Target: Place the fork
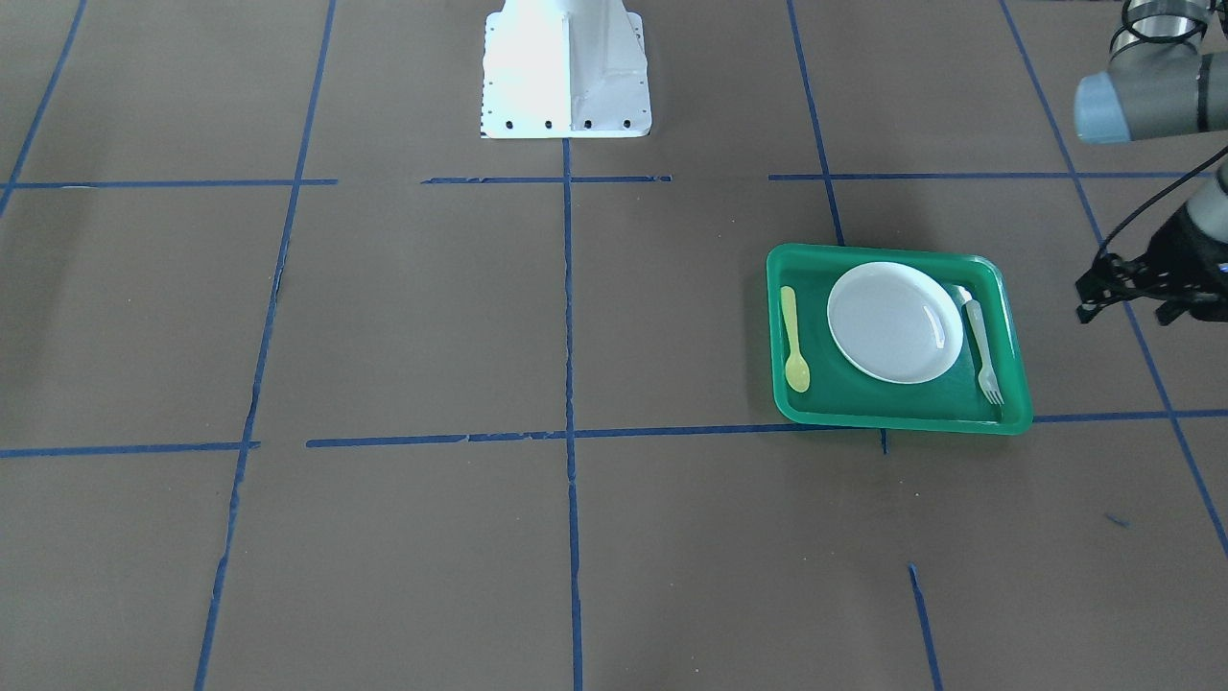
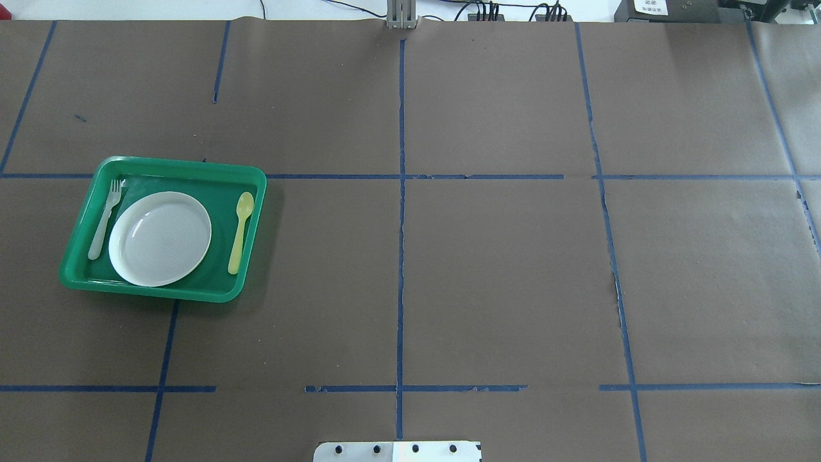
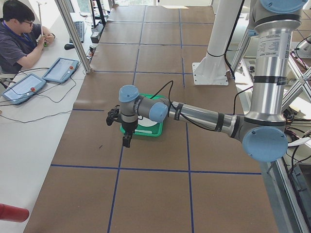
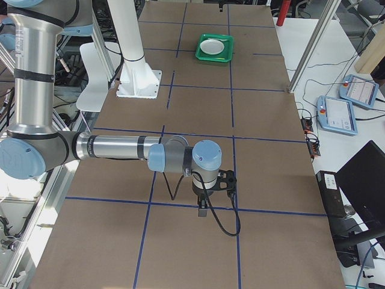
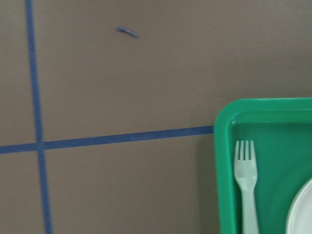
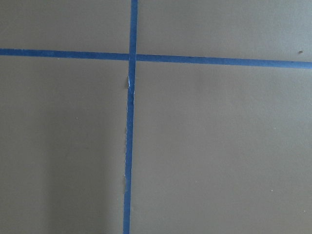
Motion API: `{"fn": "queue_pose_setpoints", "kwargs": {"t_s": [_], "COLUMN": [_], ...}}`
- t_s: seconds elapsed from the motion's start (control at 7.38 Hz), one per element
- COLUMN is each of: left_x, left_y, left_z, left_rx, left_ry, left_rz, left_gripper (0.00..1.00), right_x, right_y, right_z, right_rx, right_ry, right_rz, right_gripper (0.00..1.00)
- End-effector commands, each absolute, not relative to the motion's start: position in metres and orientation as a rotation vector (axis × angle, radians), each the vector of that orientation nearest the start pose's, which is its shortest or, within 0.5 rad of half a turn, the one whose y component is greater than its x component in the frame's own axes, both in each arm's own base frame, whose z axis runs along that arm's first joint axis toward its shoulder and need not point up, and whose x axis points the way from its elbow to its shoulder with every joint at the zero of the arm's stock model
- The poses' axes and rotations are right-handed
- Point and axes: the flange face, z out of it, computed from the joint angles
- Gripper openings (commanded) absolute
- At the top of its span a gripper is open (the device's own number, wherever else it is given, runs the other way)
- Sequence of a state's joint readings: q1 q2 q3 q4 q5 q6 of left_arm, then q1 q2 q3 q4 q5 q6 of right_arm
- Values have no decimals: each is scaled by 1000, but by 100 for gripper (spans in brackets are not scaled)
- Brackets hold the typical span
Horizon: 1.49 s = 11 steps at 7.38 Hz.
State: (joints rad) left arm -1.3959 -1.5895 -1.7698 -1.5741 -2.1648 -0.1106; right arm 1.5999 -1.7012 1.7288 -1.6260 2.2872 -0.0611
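Observation:
The pale grey-white fork (image 2: 104, 218) lies flat inside the green tray (image 2: 163, 292), beside the white plate (image 2: 160, 238), tines toward the far side. It also shows in the front-facing view (image 1: 983, 345) and the left wrist view (image 5: 246, 185). The yellow-green spoon (image 2: 240, 232) lies on the plate's other side. My left gripper (image 3: 126, 141) hangs above the table just outside the tray's fork side; nothing shows in it, and I cannot tell whether it is open or shut. My right gripper (image 4: 203, 208) points down far from the tray; its state cannot be told.
The white robot pedestal (image 1: 566, 67) stands at the table's robot side. Blue tape lines (image 2: 401, 224) grid the brown table. An operator (image 3: 19, 39) sits at a side desk with tablets (image 3: 60, 69). The right wrist view shows only bare table and tape.

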Motion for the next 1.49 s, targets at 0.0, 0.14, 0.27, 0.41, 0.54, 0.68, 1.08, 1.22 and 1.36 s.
{"fn": "queue_pose_setpoints", "kwargs": {"t_s": [0.0,0.14,0.27,0.41,0.54,0.68,1.08,1.22,1.36], "left_x": [-88,-78,-77,-76,-76,-78,-81,-81,-81], "left_y": [-480,-456,-440,-438,-437,-440,-447,-447,-447], "left_z": [598,634,638,642,642,638,626,624,621], "left_rx": [82,42,37,29,29,38,61,65,72], "left_ry": [651,779,815,816,816,814,808,803,802], "left_rz": [145,152,144,142,141,140,139,141,144], "left_gripper": [100,100,100,100,100,100,100,100,100], "right_x": [81,81,81,81,81,81,81,81,81], "right_y": [-432,-432,-432,-432,-432,-432,-432,-432,-432], "right_z": [651,651,651,651,651,651,651,651,651], "right_rx": [6,6,6,6,6,6,6,6,6], "right_ry": [-717,-717,-717,-717,-717,-717,-717,-717,-717], "right_rz": [-21,-21,-21,-21,-21,-21,-21,-21,-21], "right_gripper": [100,100,100,100,100,100,100,100,100]}}
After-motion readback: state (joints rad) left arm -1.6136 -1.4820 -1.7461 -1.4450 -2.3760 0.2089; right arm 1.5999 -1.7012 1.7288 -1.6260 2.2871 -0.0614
